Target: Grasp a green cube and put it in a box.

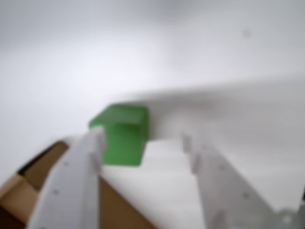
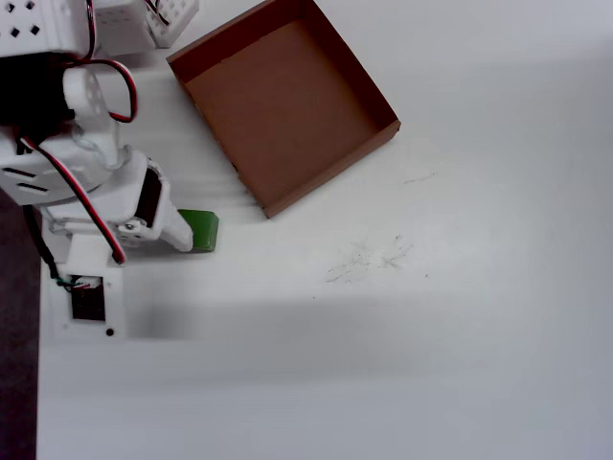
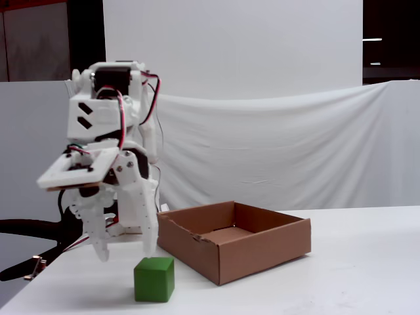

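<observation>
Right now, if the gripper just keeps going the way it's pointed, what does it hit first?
Most likely the green cube. In the fixed view the open gripper points down, fingertips just above the cube. In the wrist view one finger overlaps its edge, so that finger may land on top rather than straddle. Depth unclear.

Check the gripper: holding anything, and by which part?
Nothing held. The gripper is open, fingertips above the green cube, which sits on the table beside the box.
</observation>
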